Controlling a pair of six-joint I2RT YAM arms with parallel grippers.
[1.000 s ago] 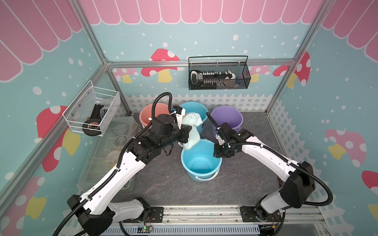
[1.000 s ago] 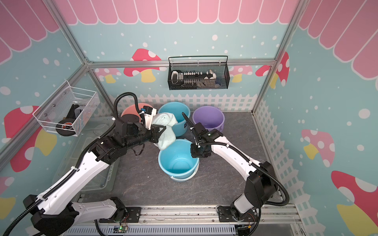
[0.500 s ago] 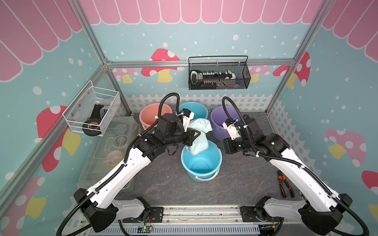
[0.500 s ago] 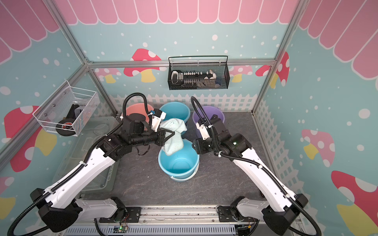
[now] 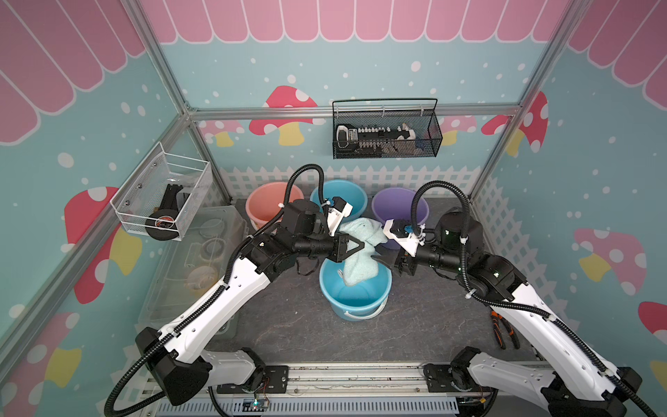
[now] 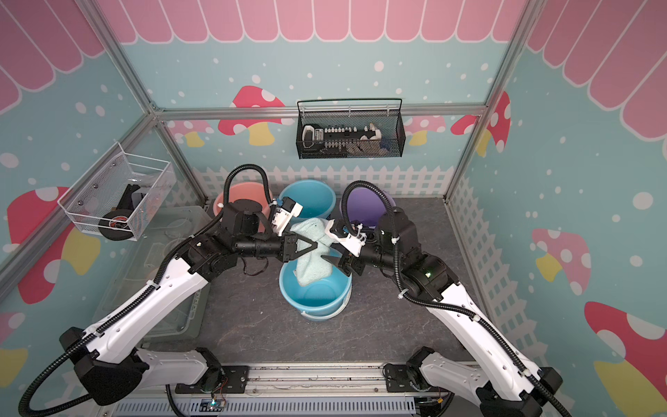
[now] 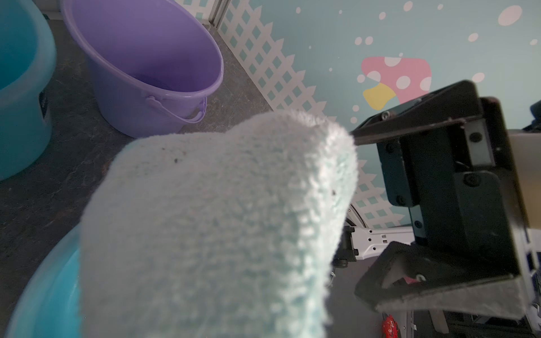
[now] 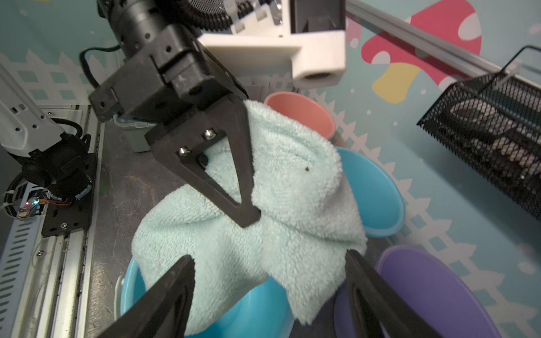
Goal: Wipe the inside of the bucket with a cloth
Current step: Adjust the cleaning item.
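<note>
- Both top views: the left hand is clamped shut on the upper part of the aqua cloth, about mid-frame. The cloth's lower end dangles into the mouth of the front blue bucket, just below centre on the table. The right hand sits just right of the cloth, fingers spread wide, holding nothing.
- What changed: a second ago the right hand was down at that bucket's right rim, less open, and the cloth hung over by the upper-left rim. Since then the right arm has pulled up and swung back in, with its hand opening on the way, and the cloth has shifted over the mouth. My read is that the wiping hasn't started and the cloth is only now going in. The right hand looks lined up to take or steady it, but that's a guess.
- Left wrist view: the cloth fills the centre and bottom and hides the left hand's own fingers. The right hand is open at the right edge. I can't tell if it touches the cloth. There's a purple bucket upper left.
- Right wrist view: the left hand pinches the cloth at centre. The right hand's fingers poke in from the bottom, far apart, with the front blue bucket below the cloth.
</note>
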